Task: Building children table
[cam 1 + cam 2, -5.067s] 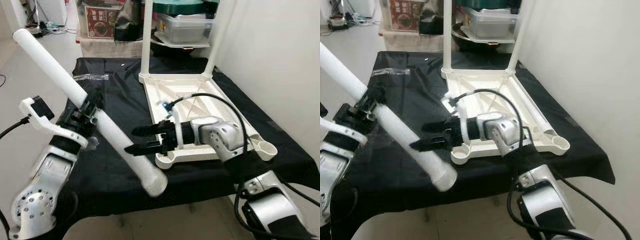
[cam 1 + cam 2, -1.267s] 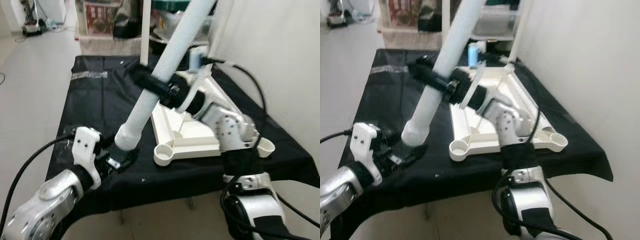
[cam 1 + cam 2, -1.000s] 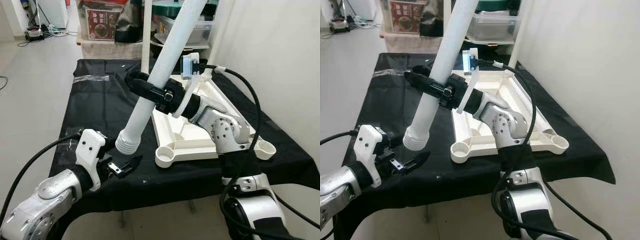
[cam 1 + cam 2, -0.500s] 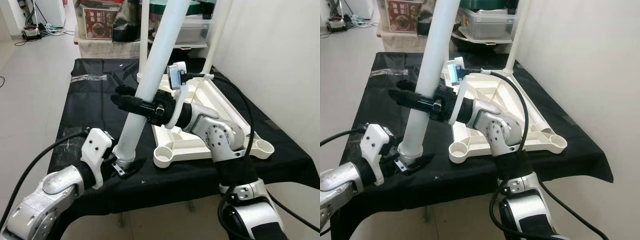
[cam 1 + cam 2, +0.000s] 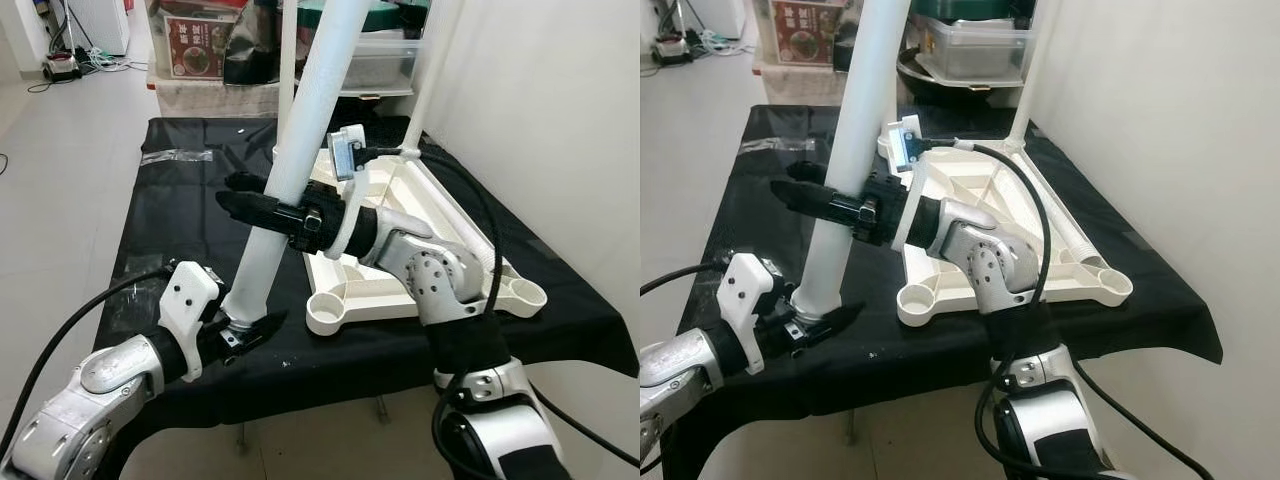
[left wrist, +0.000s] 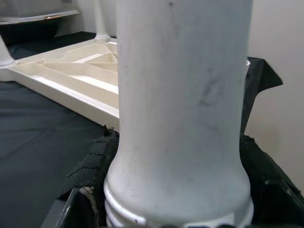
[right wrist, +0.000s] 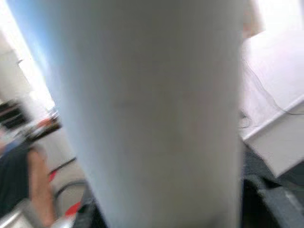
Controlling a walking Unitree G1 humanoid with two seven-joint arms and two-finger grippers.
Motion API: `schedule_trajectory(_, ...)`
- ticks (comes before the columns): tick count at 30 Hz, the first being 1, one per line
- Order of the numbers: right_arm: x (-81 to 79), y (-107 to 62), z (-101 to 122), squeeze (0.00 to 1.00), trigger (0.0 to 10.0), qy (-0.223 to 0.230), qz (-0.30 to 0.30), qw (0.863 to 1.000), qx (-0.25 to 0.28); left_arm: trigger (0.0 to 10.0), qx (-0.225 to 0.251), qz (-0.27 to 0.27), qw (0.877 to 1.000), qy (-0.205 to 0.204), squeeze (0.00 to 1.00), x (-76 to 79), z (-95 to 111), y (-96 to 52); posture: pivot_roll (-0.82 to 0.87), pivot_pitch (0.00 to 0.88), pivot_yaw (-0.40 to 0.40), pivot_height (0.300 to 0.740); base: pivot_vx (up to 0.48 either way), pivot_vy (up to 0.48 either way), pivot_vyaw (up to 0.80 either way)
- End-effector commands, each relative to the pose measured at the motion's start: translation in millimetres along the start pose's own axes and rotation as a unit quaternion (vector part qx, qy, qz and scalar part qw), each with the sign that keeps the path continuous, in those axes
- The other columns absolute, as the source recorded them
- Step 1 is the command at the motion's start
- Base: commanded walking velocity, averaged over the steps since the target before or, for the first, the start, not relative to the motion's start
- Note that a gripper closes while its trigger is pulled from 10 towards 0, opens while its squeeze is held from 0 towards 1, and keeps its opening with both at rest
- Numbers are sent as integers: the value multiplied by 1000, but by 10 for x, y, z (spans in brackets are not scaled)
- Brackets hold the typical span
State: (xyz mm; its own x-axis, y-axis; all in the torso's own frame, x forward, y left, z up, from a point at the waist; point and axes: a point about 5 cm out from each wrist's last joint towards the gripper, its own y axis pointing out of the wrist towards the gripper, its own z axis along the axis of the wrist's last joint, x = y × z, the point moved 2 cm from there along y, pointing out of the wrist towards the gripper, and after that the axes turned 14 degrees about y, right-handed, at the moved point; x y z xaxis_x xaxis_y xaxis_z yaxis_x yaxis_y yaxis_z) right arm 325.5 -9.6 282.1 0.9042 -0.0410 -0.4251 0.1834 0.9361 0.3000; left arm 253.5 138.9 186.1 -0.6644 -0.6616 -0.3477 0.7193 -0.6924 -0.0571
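Right gripper (image 5: 262, 212) clamped on table leg (image 5: 300, 140). Left gripper (image 5: 243, 333) squeezes bottom end. Leg close to corner hole (image 5: 326, 311); could slip, tip, miss.

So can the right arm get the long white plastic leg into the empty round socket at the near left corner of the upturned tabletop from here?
Probably yes. The right gripper holds the white leg above and to the left of that socket, with nothing between.
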Motion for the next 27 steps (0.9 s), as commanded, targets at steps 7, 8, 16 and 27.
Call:
schedule_trajectory(7,296,21,36,0,10000,22,-163,983,76,10000,-54,53,996,44,0,-83,-101,116,102,0,-100,740,0,0,0)
schedule_trajectory(8,362,19,-8,0,10000,51,-198,974,96,10000,-76,89,991,62,0,-139,-148,168,99,0,-97,740,0,0,0)
schedule_trajectory(16,451,45,-228,0,10000,141,-250,950,122,10000,-117,149,978,93,0,-139,-249,341,96,0,-97,740,0,0,0)
schedule_trajectory(27,464,154,-487,0,10000,207,-296,921,143,10000,-134,128,975,120,0,60,-274,657,101,0,-98,740,0,0,0)
